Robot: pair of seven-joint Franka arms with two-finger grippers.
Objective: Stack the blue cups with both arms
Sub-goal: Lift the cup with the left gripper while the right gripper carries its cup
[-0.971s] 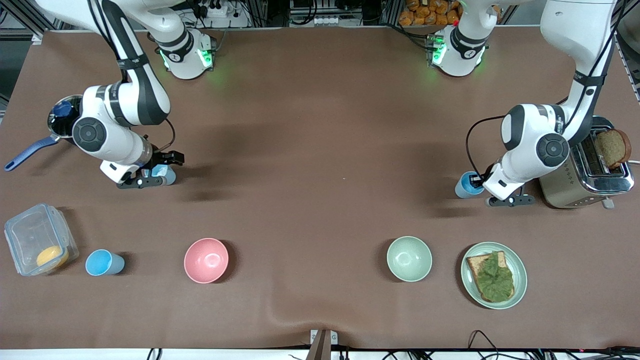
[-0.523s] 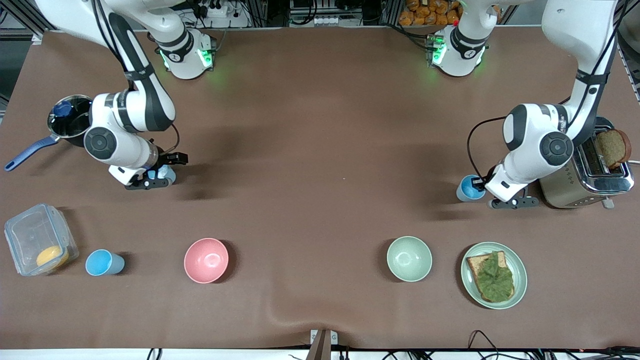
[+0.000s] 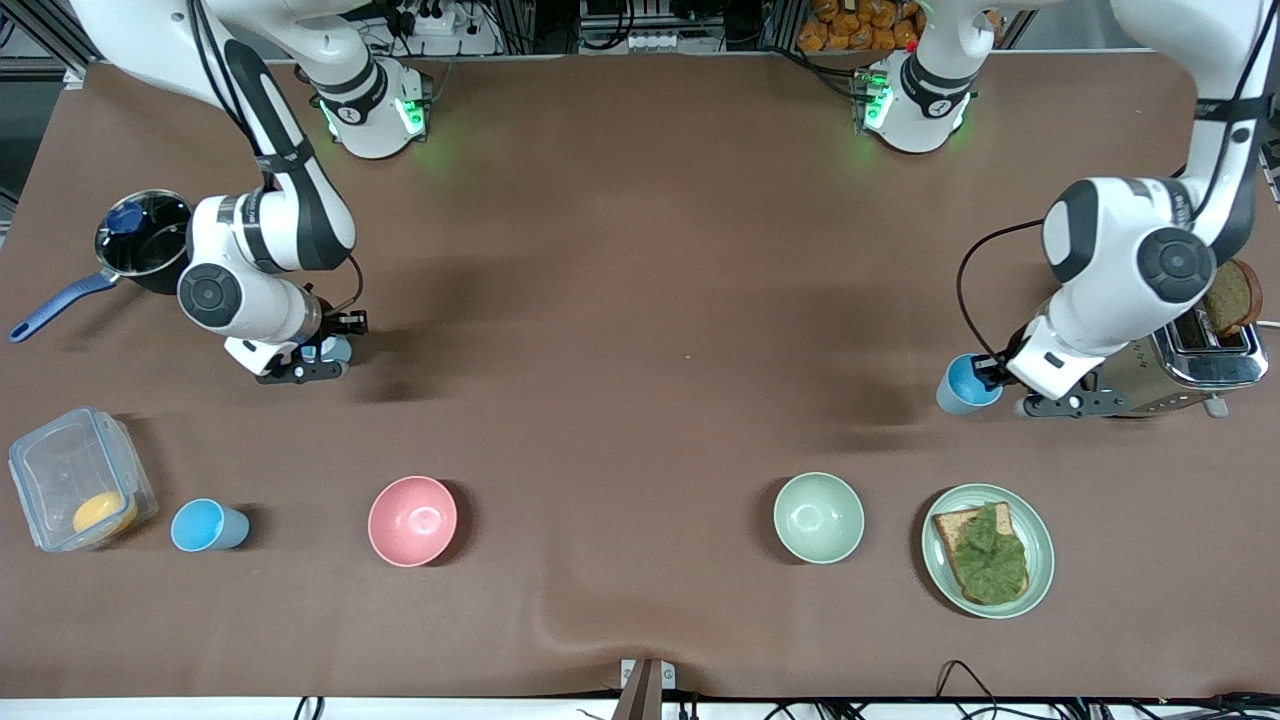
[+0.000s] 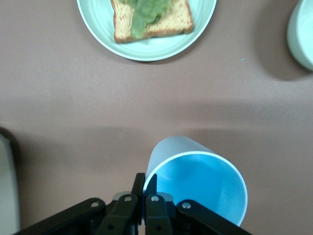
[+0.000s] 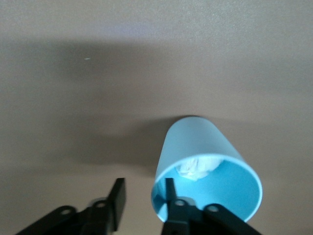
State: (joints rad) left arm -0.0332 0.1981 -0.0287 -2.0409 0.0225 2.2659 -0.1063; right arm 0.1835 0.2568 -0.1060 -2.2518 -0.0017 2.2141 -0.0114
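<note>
My left gripper (image 3: 990, 376) is shut on the rim of a blue cup (image 3: 963, 386), which hangs tilted well above the table beside the toaster. In the left wrist view both fingers (image 4: 139, 188) pinch the wall of this cup (image 4: 195, 181), sky-blue inside. My right gripper (image 3: 316, 356) is open at a second blue cup (image 3: 338, 349) near the pot. In the right wrist view that gripper (image 5: 143, 193) straddles the wall of its cup (image 5: 198, 142): one finger inside, the other outside with a gap. Something white and crumpled lies in it. A third blue cup (image 3: 208, 526) stands beside the clear box.
A pot (image 3: 140, 245) with a blue handle sits at the right arm's end, a clear box (image 3: 75, 480) nearer the camera. A pink bowl (image 3: 412, 520), a green bowl (image 3: 818, 517) and a plate (image 3: 1035, 575) with toast stand in a row. A toaster (image 3: 1195, 360) holds bread.
The left arm has risen and carried its cup toward its end of the table. The right gripper's fingers have drawn closer together around its cup's wall.
</note>
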